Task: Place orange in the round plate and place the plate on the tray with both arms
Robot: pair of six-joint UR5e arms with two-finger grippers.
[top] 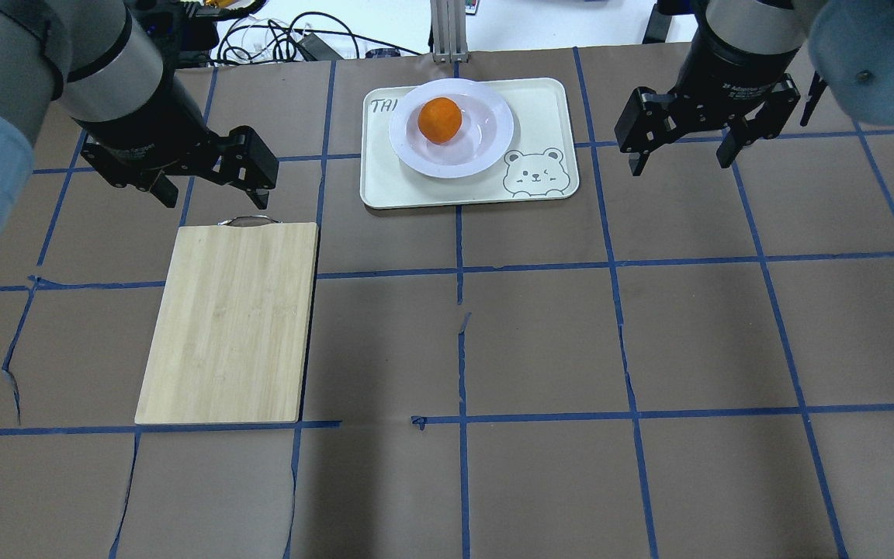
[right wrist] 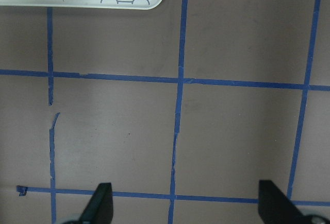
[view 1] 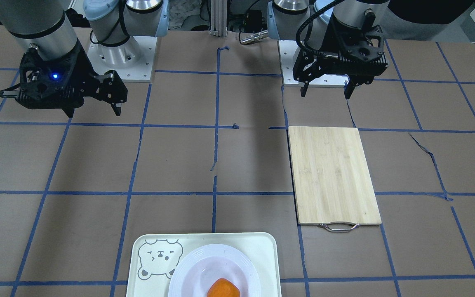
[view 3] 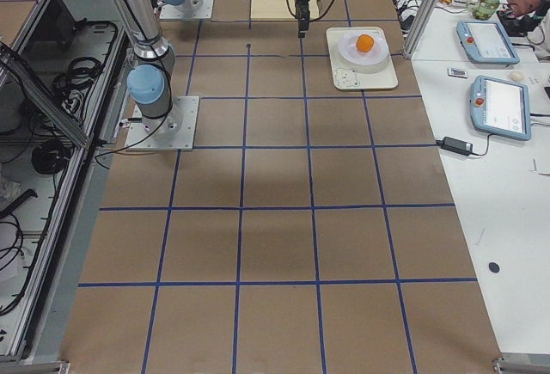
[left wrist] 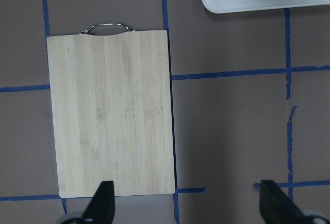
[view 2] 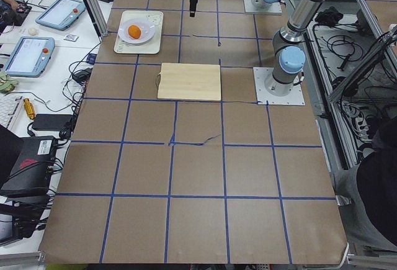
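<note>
The orange [top: 440, 119] rests in the sunken centre of the round white plate [top: 480, 145]. That plate stands on the mint-white tray [top: 544, 105] at the far middle of the table, beside the bear face. In the front-facing view the orange [view 1: 223, 289], plate [view 1: 194, 268] and tray [view 1: 264, 247] sit at the bottom edge. My left gripper [top: 214, 196] hangs open and empty above the table, left of the tray. My right gripper [top: 680, 161] hangs open and empty to the tray's right. The wrist views show wide-apart fingertips [left wrist: 103, 203] [right wrist: 100, 206] over a cutting board on the left and mostly bare table on the right.
A bamboo cutting board [top: 230, 318] with a metal handle [top: 244, 220] lies flat below my left gripper, also seen in the left wrist view [left wrist: 111, 110]. Blue tape lines grid the brown table cover. Tablets [view 3: 498, 103] and cables lie on the white bench beyond the tray.
</note>
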